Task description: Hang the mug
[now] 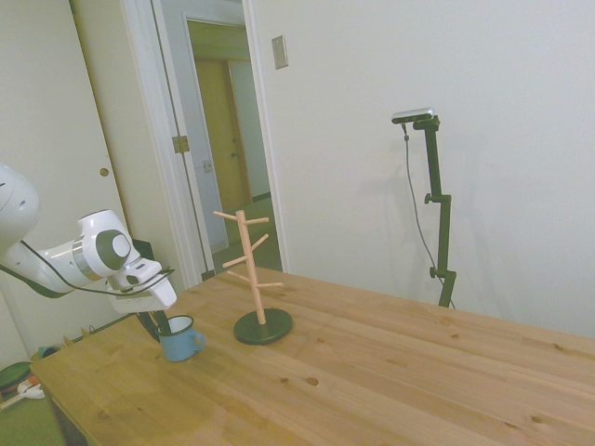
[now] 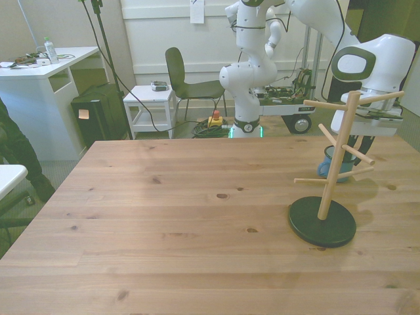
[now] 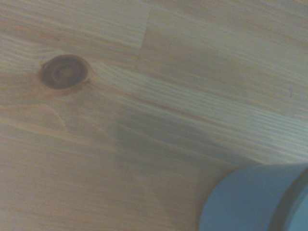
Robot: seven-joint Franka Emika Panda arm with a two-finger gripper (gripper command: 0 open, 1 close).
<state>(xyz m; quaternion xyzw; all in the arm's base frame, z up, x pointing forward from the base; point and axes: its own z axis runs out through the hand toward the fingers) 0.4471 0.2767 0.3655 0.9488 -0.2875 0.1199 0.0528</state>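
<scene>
Blue enamel-style mug [image 1: 181, 339] with a dark rim, a white inside and a loop handle stands upright on the pale wooden plank table [image 1: 372, 372], near the table's edge by the doorway in the side view and well behind the pegs in the front view [image 2: 326, 162]. The robot's dark claw [image 1: 154, 324] reaches down at the mug's rim, one finger seemingly inside the cup and the other outside, grasping the wall, with the white arm [image 1: 88, 255] slanting in above it. Just beside the mug stands a wooden peg stand [image 1: 253, 269] on a round black base [image 2: 322, 222], far taller than the mug, its pegs bare. The wrist view shows blurred wood grain with a dark knot [image 3: 63, 72] and a blue curve of the mug [image 3: 250, 199] at one corner. The room has white walls, an open doorway [image 1: 223, 139], a white desk [image 2: 46, 72], a dark chair [image 2: 187, 82] and a small white side table [image 2: 149, 105]. No writing is legible.
</scene>
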